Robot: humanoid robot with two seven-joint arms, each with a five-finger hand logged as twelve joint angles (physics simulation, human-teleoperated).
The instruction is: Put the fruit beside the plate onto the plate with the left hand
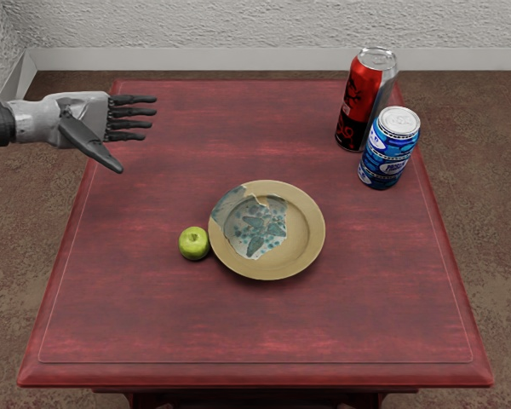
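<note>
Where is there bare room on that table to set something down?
Bare: the front strip of the table below the plate and apple, and the back middle between the left hand and the red can. Crowded: the far right corner, red can beside blue can.

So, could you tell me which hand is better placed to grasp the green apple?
The left hand: it hovers open above the far left edge of the table, and the green apple sits at the left rim of the plate, on that side. The right hand is not in view.
</note>
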